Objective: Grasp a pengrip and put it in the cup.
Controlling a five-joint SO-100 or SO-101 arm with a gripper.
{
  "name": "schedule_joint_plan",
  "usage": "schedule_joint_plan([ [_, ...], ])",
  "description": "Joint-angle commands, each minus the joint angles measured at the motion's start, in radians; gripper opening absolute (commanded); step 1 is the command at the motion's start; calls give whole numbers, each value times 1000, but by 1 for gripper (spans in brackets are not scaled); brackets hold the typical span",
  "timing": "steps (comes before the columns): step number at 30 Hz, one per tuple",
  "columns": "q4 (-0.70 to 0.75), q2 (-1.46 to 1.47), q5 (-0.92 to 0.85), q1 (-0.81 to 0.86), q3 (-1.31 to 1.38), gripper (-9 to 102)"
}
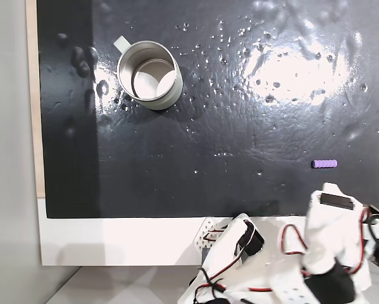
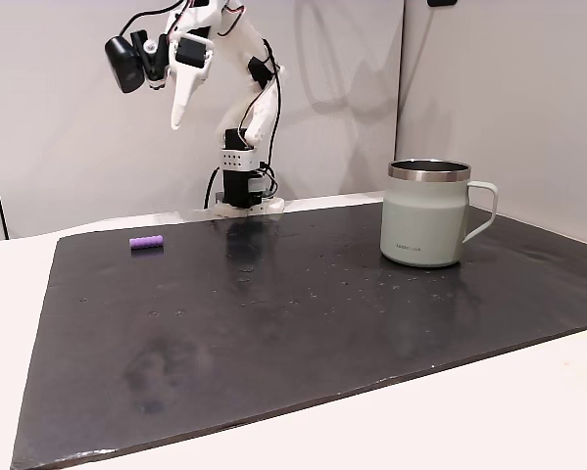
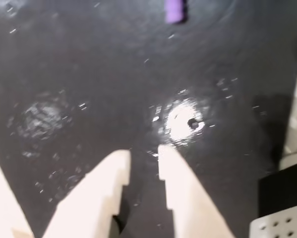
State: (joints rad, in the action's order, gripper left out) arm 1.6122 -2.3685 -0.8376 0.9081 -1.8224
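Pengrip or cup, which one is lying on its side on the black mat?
The pengrip, the small purple ribbed tube lying flat near the arm. The cup stands upright with its mouth open upward, across the mat.

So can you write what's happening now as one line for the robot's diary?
stage: approach | gripper: slightly open, empty, raised above mat | pengrip: lying on mat, untouched | cup: upright, empty

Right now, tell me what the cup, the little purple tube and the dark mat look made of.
The round pale-walled mug: apparently metal, with a shiny silver rim and interior and a matte pale coating outside. The tiny purple ribbed tube: probably soft rubber or silicone, matte. The black mat: likely glossy plastic or rubber sheet, glare and wrinkles showing.
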Motion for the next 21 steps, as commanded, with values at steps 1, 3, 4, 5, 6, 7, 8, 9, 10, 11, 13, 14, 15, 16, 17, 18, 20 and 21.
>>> schedule_joint_plan([
  [1,-11,117,-95,92,94,10],
  [3,-21,195,-121,124,130,11],
  [4,-28,233,-132,138,152,13],
  [5,-35,267,-143,152,169,15],
  [6,-46,299,-153,166,183,18],
  [7,-57,327,-164,176,193,20],
  [8,-67,356,-172,187,201,22],
  [9,-77,383,-178,195,210,23],
  [10,-81,411,-183,198,224,25],
  [11,-83,440,-187,198,238,27],
  [13,-86,491,-184,193,265,28],
  [14,-86,512,-183,187,275,29],
  [15,-87,529,-179,178,276,29],
  [16,-94,540,-178,170,275,30],
  [17,-101,551,-176,163,270,30],
  [18,-109,563,-176,155,267,30],
  [20,-129,601,-176,138,264,30],
  [21,-140,624,-176,129,264,30],
])
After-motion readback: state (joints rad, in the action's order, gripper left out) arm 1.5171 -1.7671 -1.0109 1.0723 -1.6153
